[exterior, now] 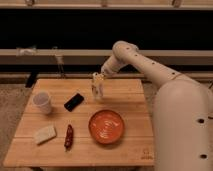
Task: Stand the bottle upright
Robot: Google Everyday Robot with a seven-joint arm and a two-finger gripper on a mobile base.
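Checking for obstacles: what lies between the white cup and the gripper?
In the camera view, a flat black rectangular object lies between the white cup and the gripper.

Gripper (99,82): behind the orange bowl (106,126), above the table's (30,150) far half.
Bottle: place cannot be told; cap end cannot be told; resting on the table or lifted, cannot be told.
Robot body (182,130): right of the bowl; cut off by the right and bottom edges.
Flat black object (74,101): behind-left of the bowl; type cannot be told.
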